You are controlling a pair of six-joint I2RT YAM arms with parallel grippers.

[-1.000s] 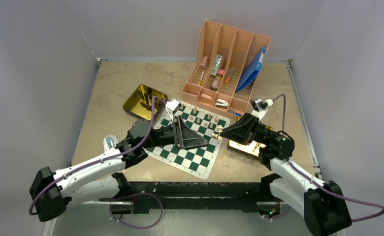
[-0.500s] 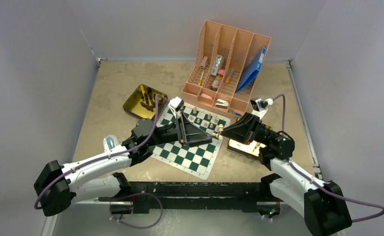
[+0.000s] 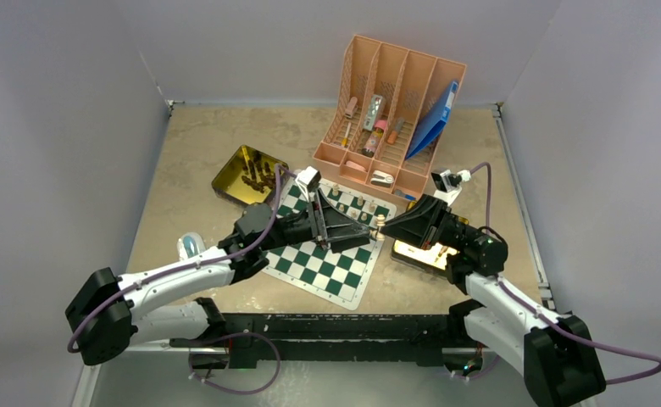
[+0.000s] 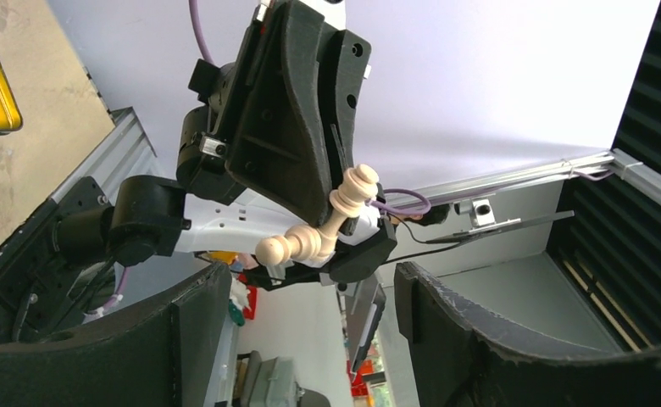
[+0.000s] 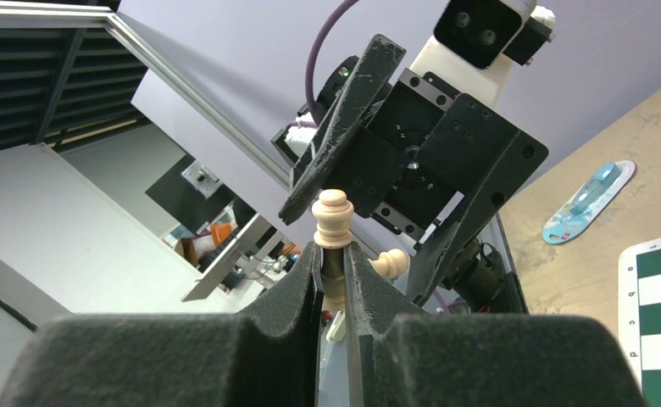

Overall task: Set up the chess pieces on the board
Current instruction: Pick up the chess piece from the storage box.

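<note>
Squares along the near side of the board (image 3: 323, 267) stand unfilled. Over its right edge the right end effector (image 5: 333, 254) pinches a pale piece (image 5: 332, 210), and the left end effector (image 4: 306, 284) faces it, spread wide. Only a few pieces (image 3: 344, 203) line its far rows, so most of the setting-up looks undone.

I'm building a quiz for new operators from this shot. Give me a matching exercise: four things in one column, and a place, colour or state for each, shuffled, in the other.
Things
1. left gripper
2. right gripper
3. blue folder
4. board

Place, colour or state
A. leaning in the right-hand slot of the pink organizer
B. open, nothing between its fingers
C. dark green and white checks
D. shut on a pale chess piece

Pairs: 1-B; 2-D; 3-A; 4-C
</note>
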